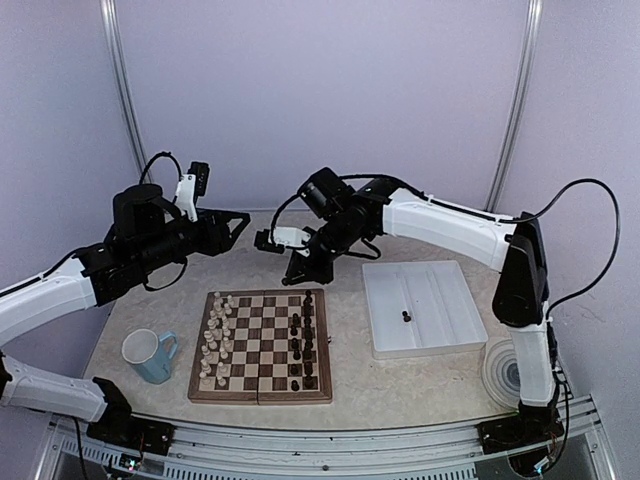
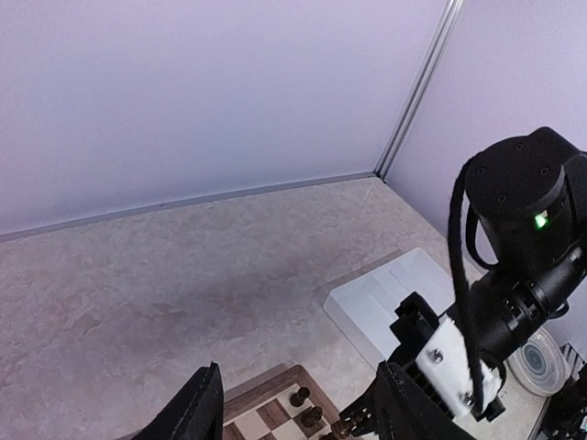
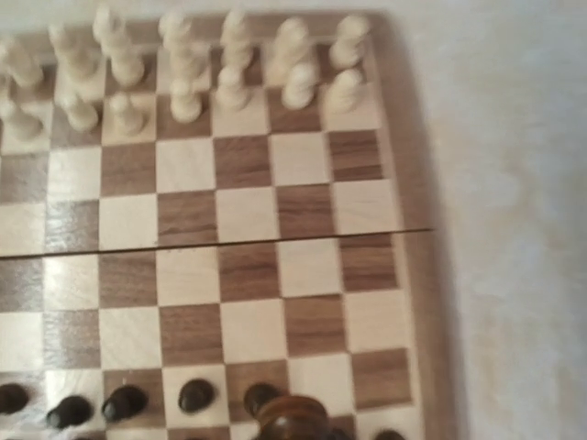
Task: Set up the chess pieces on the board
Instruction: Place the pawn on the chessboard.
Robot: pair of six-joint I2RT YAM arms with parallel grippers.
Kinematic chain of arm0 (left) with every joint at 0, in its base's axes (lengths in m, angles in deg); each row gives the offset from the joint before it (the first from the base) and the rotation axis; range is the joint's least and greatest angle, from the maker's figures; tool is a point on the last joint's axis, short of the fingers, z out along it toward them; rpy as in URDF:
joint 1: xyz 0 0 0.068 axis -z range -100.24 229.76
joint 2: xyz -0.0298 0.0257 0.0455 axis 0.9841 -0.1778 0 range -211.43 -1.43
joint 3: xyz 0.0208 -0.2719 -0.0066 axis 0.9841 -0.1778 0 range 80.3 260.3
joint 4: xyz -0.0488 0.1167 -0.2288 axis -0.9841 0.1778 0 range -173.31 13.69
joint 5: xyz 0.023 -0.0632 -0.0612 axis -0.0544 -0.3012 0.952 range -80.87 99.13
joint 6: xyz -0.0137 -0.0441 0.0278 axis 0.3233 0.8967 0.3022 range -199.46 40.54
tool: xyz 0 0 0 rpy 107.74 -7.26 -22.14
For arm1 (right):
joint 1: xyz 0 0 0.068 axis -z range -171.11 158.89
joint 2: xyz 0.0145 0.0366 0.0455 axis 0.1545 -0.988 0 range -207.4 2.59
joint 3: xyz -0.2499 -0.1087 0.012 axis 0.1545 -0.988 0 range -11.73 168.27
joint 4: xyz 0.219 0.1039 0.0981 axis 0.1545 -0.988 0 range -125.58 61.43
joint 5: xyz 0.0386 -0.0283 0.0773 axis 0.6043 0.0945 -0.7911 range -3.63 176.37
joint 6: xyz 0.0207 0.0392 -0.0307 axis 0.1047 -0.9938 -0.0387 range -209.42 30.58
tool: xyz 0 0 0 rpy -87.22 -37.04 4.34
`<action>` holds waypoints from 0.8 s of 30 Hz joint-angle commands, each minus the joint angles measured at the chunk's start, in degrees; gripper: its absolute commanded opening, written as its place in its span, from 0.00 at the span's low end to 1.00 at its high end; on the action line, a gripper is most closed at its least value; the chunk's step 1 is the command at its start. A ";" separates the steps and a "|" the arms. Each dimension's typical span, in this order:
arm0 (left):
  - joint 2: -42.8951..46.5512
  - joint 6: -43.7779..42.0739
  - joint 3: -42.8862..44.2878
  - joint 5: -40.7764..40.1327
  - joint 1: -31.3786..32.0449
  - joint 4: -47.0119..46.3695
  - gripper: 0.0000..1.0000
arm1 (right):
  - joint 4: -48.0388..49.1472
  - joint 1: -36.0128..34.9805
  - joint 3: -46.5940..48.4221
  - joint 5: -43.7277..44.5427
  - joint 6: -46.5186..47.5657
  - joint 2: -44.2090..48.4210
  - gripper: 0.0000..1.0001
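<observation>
The board point(image 1: 262, 384) lies near the table's front, with dark chess pieces point(image 1: 300, 342) along its right side and cream ones point(image 1: 218, 340) along its left. My right gripper point(image 1: 297, 274) hovers over the board's far right corner, shut on a dark chess piece point(image 3: 292, 422). That piece fills the bottom of the right wrist view, above a row of dark pieces point(image 3: 124, 401). The left wrist view shows the same held piece point(image 2: 344, 427) beside two standing dark pieces point(image 2: 300, 396). My left gripper point(image 1: 236, 228) is raised beyond the board's far left corner, open and empty, its fingers point(image 2: 197, 411) wide apart.
A white ridged tray point(image 1: 440, 330) to the right of the board holds one dark piece point(image 1: 405, 317). A light blue mug point(image 1: 150, 355) stands left of the board. A round spool point(image 1: 505, 372) sits by the right arm's base. Walls close off the back.
</observation>
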 commanded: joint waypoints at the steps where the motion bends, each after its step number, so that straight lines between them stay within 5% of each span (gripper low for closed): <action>1: 2.19 -1.80 -2.48 -2.78 -0.65 1.15 0.57 | -6.97 -3.29 6.64 8.21 2.78 -6.33 0.06; 24: 5.45 0.47 -2.97 -0.62 -4.82 0.41 0.57 | -7.49 -14.92 7.81 13.88 6.27 -15.43 0.07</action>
